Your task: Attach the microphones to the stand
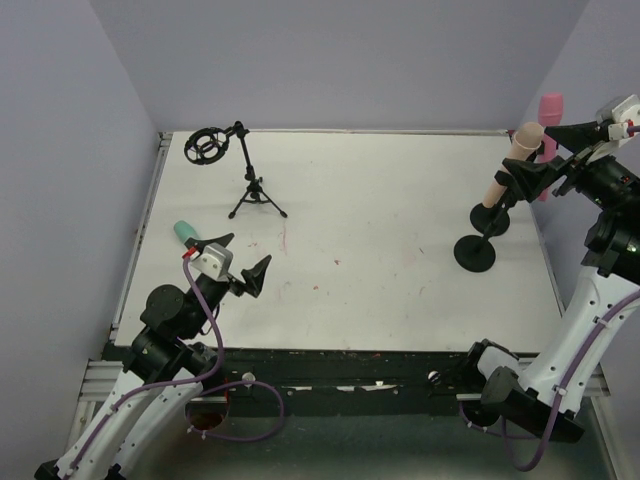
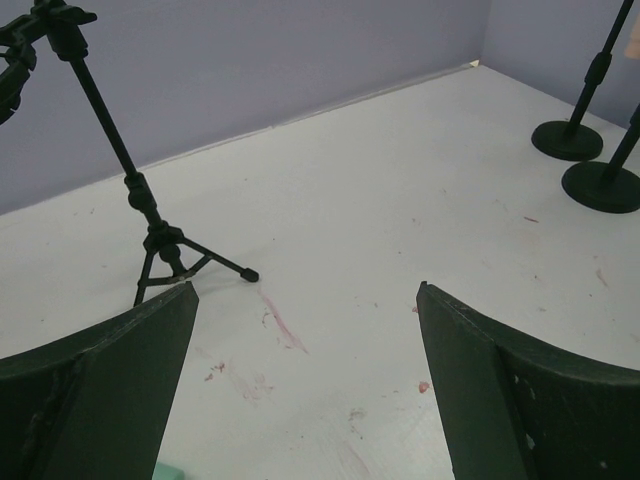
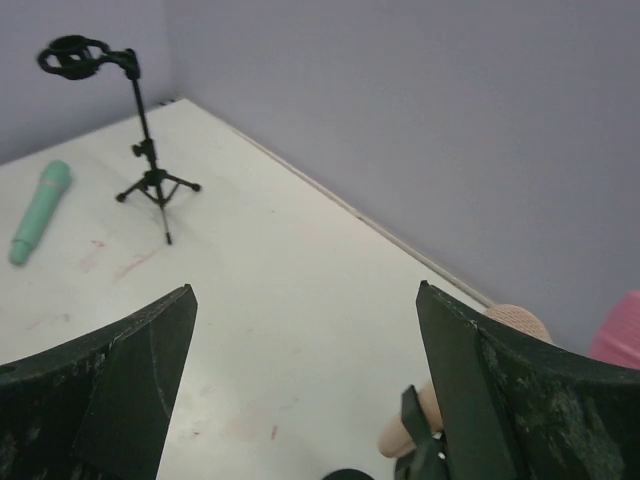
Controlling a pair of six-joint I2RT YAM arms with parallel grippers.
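The teal microphone (image 1: 184,231) lies flat at the table's left, just behind my left gripper (image 1: 240,258), which is open and empty. In the left wrist view only the teal microphone's corner (image 2: 170,470) shows at the bottom edge, below my left gripper (image 2: 305,290). The peach microphone (image 1: 526,135) and the pink microphone (image 1: 550,105) stand tilted in the round-based stands (image 1: 474,252) at the right. My right gripper (image 1: 540,152) hangs open right beside the peach microphone (image 3: 515,322), gripping nothing. The pink microphone (image 3: 620,332) shows behind it.
A black tripod stand (image 1: 252,185) with an empty ring mount (image 1: 208,146) is at the back left. In the right wrist view I see the tripod stand (image 3: 150,180) and the teal microphone (image 3: 40,210). Purple walls close in the table's back and sides.
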